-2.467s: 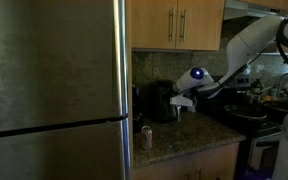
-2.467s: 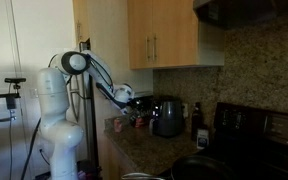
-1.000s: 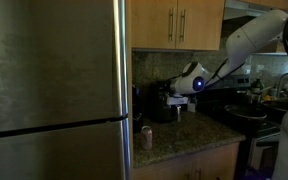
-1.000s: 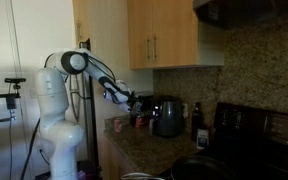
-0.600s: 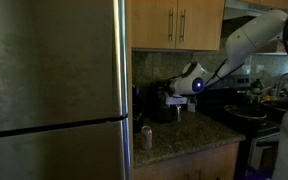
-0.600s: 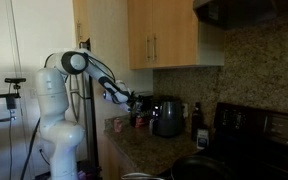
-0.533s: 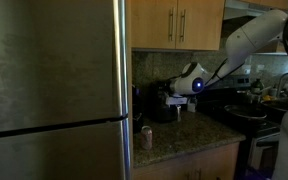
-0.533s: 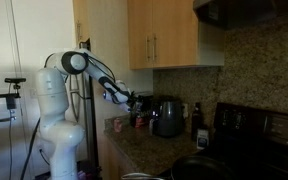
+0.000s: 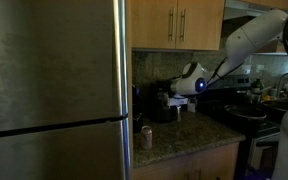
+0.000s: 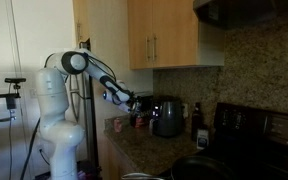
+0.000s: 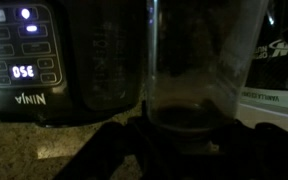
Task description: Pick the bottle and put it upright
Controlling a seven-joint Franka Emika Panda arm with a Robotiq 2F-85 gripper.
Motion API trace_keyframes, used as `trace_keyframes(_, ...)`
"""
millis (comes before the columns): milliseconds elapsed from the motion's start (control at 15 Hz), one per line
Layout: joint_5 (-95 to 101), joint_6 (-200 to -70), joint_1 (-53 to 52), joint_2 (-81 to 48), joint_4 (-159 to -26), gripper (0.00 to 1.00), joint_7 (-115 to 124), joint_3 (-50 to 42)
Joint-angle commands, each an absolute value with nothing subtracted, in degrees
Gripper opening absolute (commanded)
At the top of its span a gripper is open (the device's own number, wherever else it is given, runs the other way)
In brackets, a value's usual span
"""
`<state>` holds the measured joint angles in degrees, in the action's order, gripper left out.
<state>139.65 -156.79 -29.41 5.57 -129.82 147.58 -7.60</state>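
1. Though the wrist view is so dark, I can tell that the jaws of the gripper [image 9: 180,104] are closed on the bottle; only black shapes fill the lower middle of that frame.
2. The bottle [image 11: 184,118] is, I judge, the tall clear form at the centre, held upright between the jaws.
3. It should be light, stiff and smooth, so apt to slip or roll; a grip across the middle of its body looks safest.
4. Behind it, at upper left, stands the machine [image 11: 44,60] with its lit panel.
5. The can [image 9: 146,136] sits at lower centre on the counter [image 9: 199,136], apart from the gripper.
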Motion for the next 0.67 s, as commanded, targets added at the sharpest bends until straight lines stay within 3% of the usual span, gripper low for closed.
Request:
trace_keyframes(0,136.92,-165.58,-29.11,4.87,-128.21,0.27,148.92,-8.52)
trace_keyframes(133,138.17,-165.46,-29.54,4.98,-128.25,0.27,150.77,-8.52)
trace_keyframes(200,137.43,-163.86,-29.39,5.57,-129.69,0.52,148.88,-8.15)
trace_keyframes(467,137.49,-163.96,-29.4,5.57,-129.64,0.52,149.4,-8.15)
trace_keyframes(533,137.18,-164.09,-29.16,4.37,-129.15,0.27,148.91,-8.35)
trace_keyframes(600,137.17,-163.7,-28.91,2.31,-129.52,0.27,148.53,-8.57)
